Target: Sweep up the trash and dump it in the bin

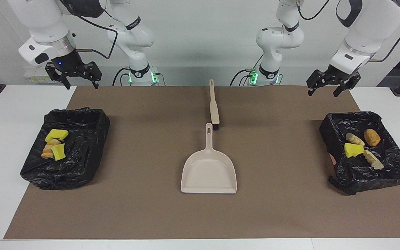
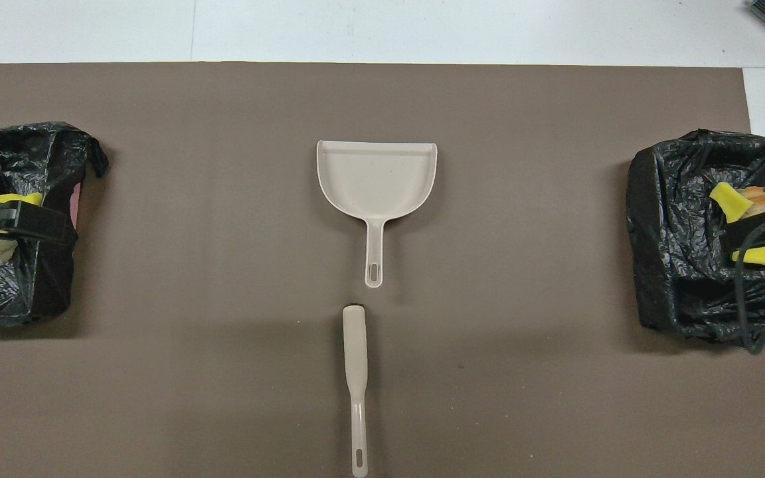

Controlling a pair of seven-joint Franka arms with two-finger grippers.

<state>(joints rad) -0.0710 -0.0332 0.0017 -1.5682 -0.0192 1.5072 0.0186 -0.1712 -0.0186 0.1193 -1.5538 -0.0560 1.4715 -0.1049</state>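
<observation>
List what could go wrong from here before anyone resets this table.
1. The bin liners are loose and crumpled; the black plastic may sag or snag if a gripper dips in.
2. The left gripper hangs near the bin at its end, jaws open; a low pass could catch the rim.
3. The brush and dustpan lie end to end; grabbing one may nudge the other.
</observation>
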